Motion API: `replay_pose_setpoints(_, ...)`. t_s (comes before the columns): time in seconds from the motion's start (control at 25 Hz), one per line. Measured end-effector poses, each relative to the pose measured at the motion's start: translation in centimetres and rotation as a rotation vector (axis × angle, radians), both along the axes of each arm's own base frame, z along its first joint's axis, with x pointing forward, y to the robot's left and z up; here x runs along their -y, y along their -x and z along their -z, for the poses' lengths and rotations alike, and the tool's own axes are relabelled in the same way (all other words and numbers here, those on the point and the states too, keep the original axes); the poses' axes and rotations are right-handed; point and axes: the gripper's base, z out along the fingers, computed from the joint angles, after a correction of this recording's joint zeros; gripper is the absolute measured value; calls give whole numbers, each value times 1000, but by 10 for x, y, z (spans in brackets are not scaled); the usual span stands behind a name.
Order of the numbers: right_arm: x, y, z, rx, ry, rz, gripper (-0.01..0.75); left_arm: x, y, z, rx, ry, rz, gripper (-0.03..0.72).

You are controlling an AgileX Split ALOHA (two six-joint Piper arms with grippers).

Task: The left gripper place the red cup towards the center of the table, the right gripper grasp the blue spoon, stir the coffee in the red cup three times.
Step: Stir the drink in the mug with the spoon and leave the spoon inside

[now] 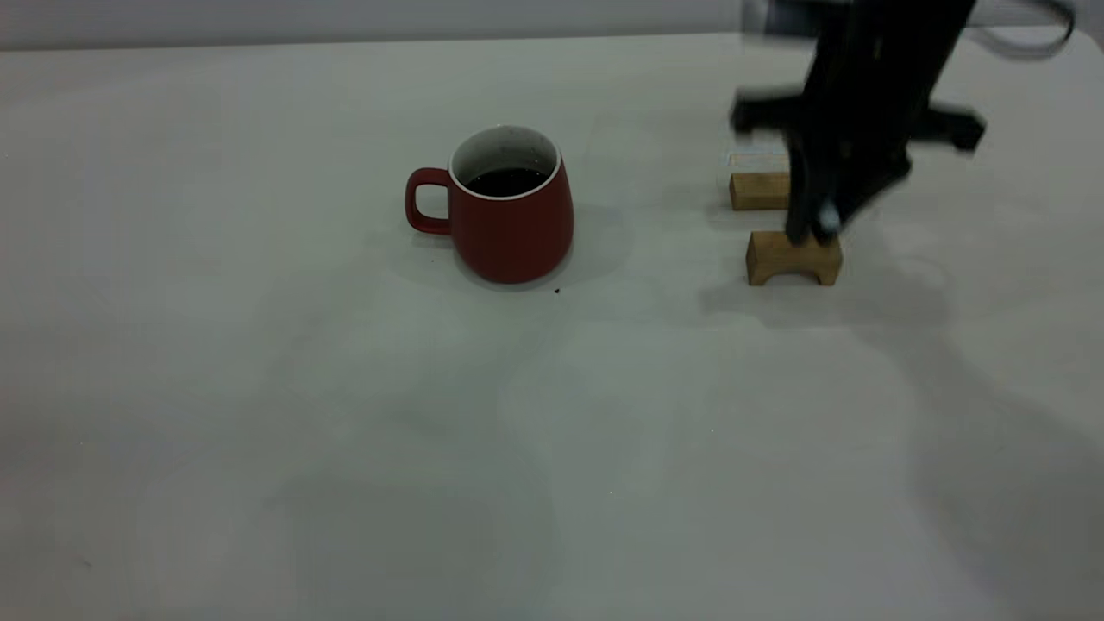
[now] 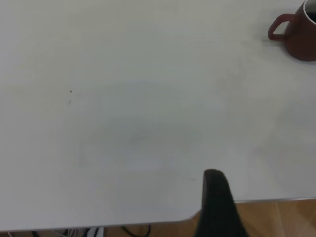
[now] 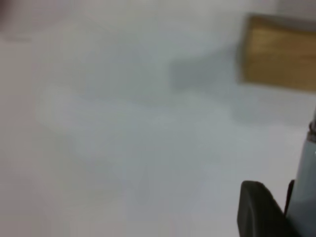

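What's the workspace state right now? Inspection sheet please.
Surface: table off-white, a tiny dark speck by the cup's base.
Job's things: red cup upright near centre, handle toward the left arm's side, coffee inside; blue spoon close beside the right gripper's finger.
Clutter: two wooden blocks under the right gripper.
Grippers: right gripper low over the blocks, apparently shut on the spoon; left gripper back at the table edge, far from the cup.
Cables: a grey loop on the right arm.
Surroundings: brown floor and some cables beyond the table edge.
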Motion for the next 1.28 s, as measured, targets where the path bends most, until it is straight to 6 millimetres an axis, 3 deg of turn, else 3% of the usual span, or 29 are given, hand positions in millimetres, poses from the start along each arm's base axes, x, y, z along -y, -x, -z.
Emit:
replay_pose_setpoints(0.08, -10, 1, -22, 6, -120, 42, 128, 0, 0, 0, 0, 0, 0, 558)
replay_pose_setpoints(0.16, -20, 1, -31, -13, -255, 85, 128, 0, 0, 0, 0, 0, 0, 558)
replay_pose_setpoints(0.28, -36, 2, -36, -91, -455, 178, 128, 0, 0, 0, 0, 0, 0, 558)
replay_pose_setpoints(0.48, -47, 1, -40, -171, -638, 257, 128, 0, 0, 0, 0, 0, 0, 558)
replay_pose_setpoints(0.92, -54, -5, -50, -163, -786, 317, 128, 0, 0, 0, 0, 0, 0, 558)
replay_pose_setpoints(1.28, -55, -6, -52, -190, -800, 365, 128, 0, 0, 0, 0, 0, 0, 558)
